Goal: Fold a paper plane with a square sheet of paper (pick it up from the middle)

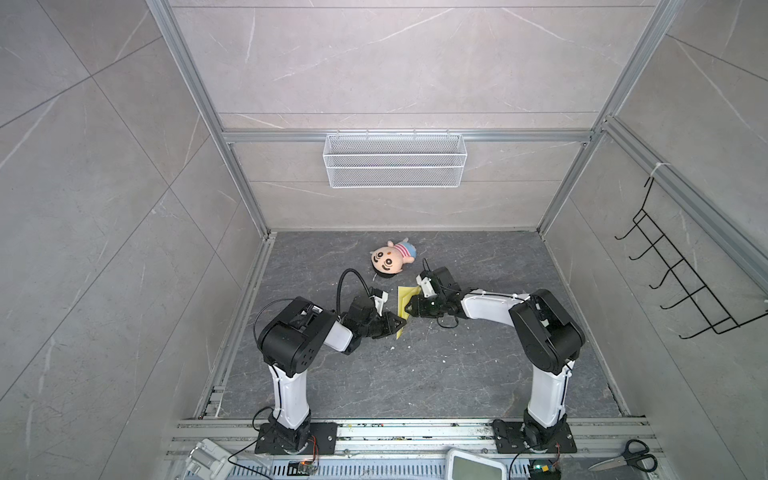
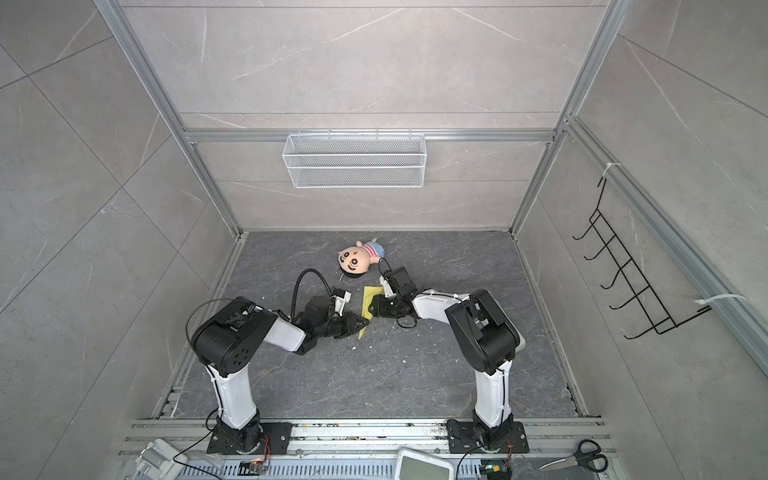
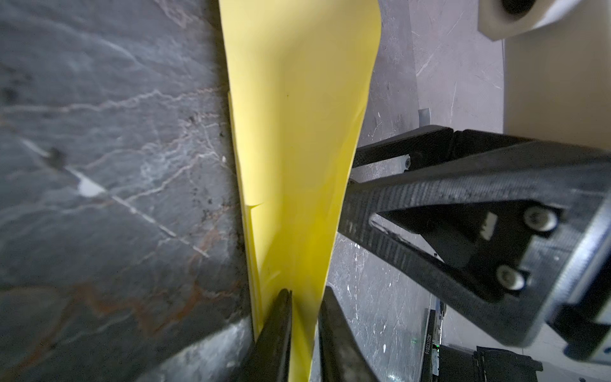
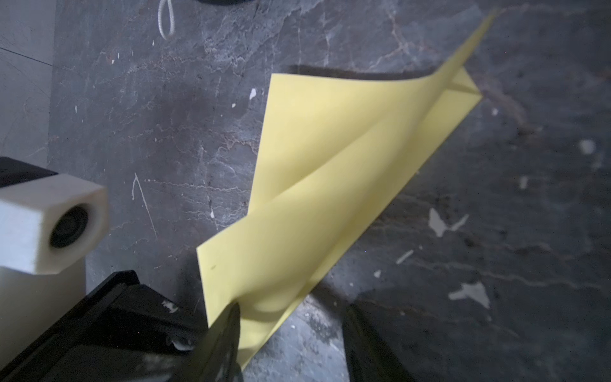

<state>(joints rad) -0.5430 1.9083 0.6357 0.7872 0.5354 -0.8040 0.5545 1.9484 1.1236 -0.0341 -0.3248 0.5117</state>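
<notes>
The yellow sheet of paper (image 1: 404,297) (image 2: 369,297) lies mid-table, folded into a slim pointed paper plane shape with one flap lifted off the lower layers (image 4: 330,198). My left gripper (image 1: 405,322) (image 2: 368,322) is at its near end. In the left wrist view its jaws (image 3: 305,294) stand slightly apart with the raised flap (image 3: 297,132) between them and a gap showing. My right gripper (image 1: 409,307) (image 2: 373,307) is at the paper's right edge and is half open. One of its fingers touches the paper's corner; the other is over bare table.
A plush doll (image 1: 390,259) (image 2: 357,257) lies just behind the paper. A white wire basket (image 1: 395,160) hangs on the back wall and a black hook rack (image 1: 681,282) on the right wall. Scissors (image 1: 627,457) lie at the front right rail.
</notes>
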